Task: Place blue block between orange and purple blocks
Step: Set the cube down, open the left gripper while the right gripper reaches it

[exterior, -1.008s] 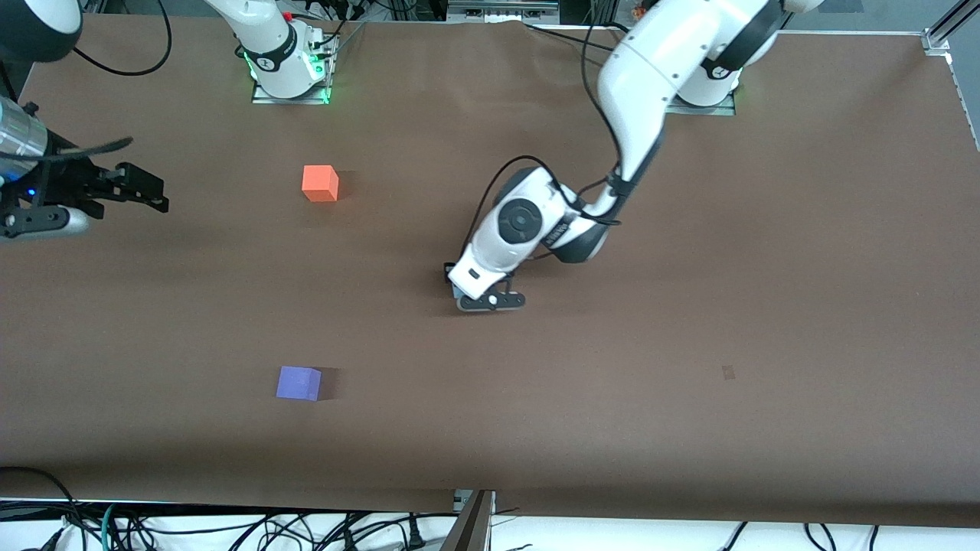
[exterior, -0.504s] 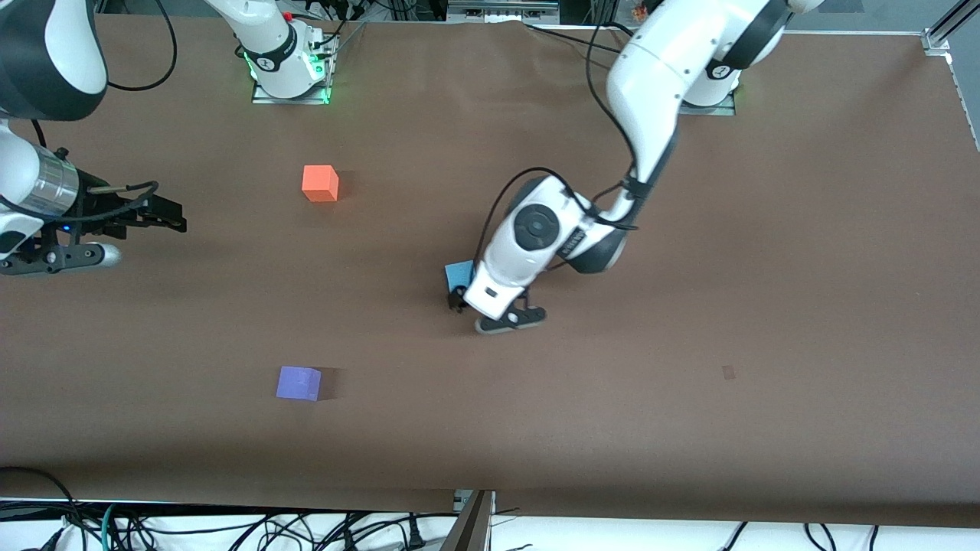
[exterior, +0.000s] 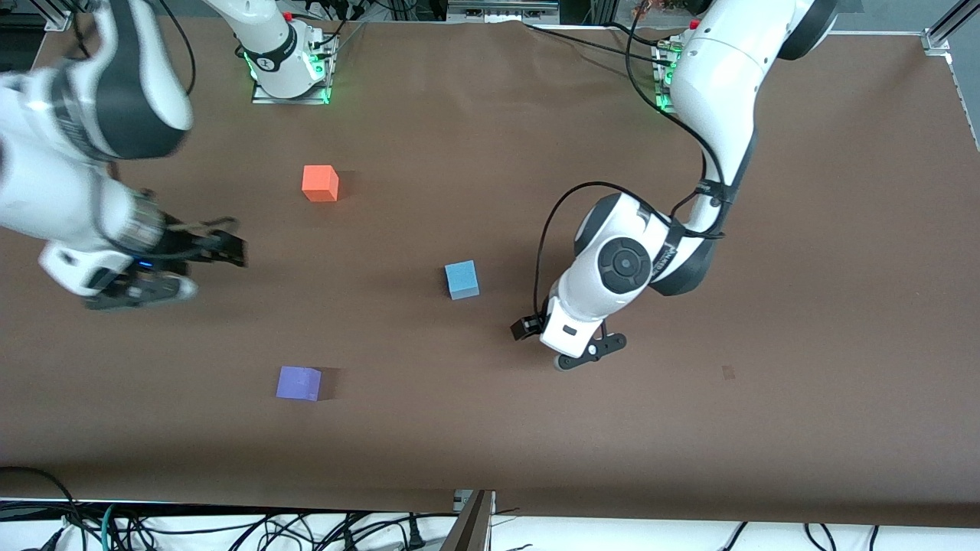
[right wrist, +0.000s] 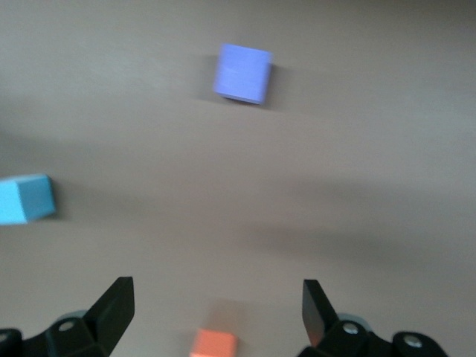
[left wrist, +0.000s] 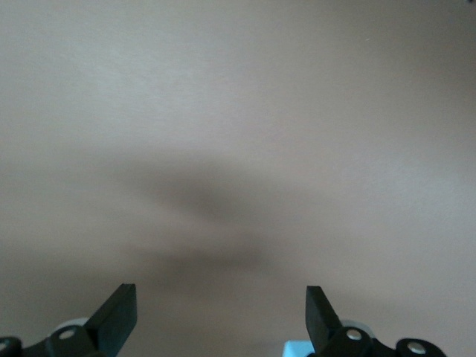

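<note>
The brown bench (exterior: 804, 306) carries three cubes, all standing free and well apart.

The left arm comes down from its base at the top of the front view and bends over the middle of the bench. Its left hand (exterior: 563, 344) hangs over bare bench, beside the blue block (exterior: 462, 279) on the side toward the left arm's end of the table, empty. In the front view the wrist body covers most of this hand; only one dark finger (exterior: 522, 327) and the camera bracket stick out. The left wrist view shows both fingers (left wrist: 119, 316) spread wide with bare bench between them, and just a sliver of the blue block (left wrist: 297, 348), cut off by the picture's edge at one finger's base.

The right arm is blurred and partly cut off by the front view's edge. Its right hand (exterior: 230, 251) is over the bench toward the right arm's end, between the orange block (exterior: 320, 184) and the purple block (exterior: 298, 383) in depth, but short of the line joining them. Its fingers (right wrist: 111, 309) stand wide and hold nothing. In the right wrist view, the purple block (right wrist: 243, 72) is whole, the blue block (right wrist: 26, 198) is cut by the edge, and the orange block (right wrist: 214, 343) is smeared and clipped between the fingers.
</note>
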Available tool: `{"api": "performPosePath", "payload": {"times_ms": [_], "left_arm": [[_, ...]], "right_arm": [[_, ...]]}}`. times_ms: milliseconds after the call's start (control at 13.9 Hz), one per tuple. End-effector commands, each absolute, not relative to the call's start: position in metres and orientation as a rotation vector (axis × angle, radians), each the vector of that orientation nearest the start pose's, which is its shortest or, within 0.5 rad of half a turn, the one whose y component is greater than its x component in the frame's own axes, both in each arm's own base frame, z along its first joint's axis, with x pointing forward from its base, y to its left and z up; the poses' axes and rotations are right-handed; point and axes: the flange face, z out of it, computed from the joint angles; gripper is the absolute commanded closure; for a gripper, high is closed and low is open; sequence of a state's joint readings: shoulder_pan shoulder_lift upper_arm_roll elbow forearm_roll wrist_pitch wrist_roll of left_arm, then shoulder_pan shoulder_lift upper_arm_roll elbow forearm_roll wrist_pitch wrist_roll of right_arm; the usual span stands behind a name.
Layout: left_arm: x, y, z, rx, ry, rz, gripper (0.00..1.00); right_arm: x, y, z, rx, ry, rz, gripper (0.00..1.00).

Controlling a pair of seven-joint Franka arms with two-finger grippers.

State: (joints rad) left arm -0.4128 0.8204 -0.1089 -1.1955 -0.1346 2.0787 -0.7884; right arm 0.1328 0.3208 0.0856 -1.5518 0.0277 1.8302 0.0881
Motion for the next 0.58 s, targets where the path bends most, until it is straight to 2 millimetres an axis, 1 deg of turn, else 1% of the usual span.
{"api": "performPosePath", "payload": {"times_ms": [0, 72, 144, 216, 360, 432, 504], "left_arm": [[0.671, -0.318, 0.357, -3.286, -0.362, 0.196, 0.00], [0.665, -0.307, 0.374, -3.269, -0.291, 0.233, 0.00], [0.661, -0.288, 0.396, -3.264, -0.302, 0.230, 0.00], [0.648, -0.276, 0.418, -3.259, -0.310, 0.215, 0.00], [0.607, -0.255, 0.471, -3.216, -0.303, 0.121, 0.00], [0.584, -0.238, 0.500, -3.202, -0.315, 0.092, 0.00], [0.561, -0.220, 0.522, -3.187, -0.331, 0.094, 0.00]], "right_arm": [[0.640, 0.214, 0.415, -3.094, -0.112, 0.078, 0.00], [0.640, 0.237, 0.398, -3.089, -0.089, 0.055, 0.00], [0.643, 0.249, 0.378, -3.081, -0.059, 0.036, 0.00], [0.646, 0.262, 0.361, -3.069, -0.057, 0.010, 0.00], [0.635, 0.317, 0.334, -3.041, -0.174, -0.078, 0.00], [0.631, 0.336, 0.319, -3.029, -0.171, -0.111, 0.00], [0.629, 0.346, 0.301, -3.031, -0.134, -0.121, 0.00]]}}
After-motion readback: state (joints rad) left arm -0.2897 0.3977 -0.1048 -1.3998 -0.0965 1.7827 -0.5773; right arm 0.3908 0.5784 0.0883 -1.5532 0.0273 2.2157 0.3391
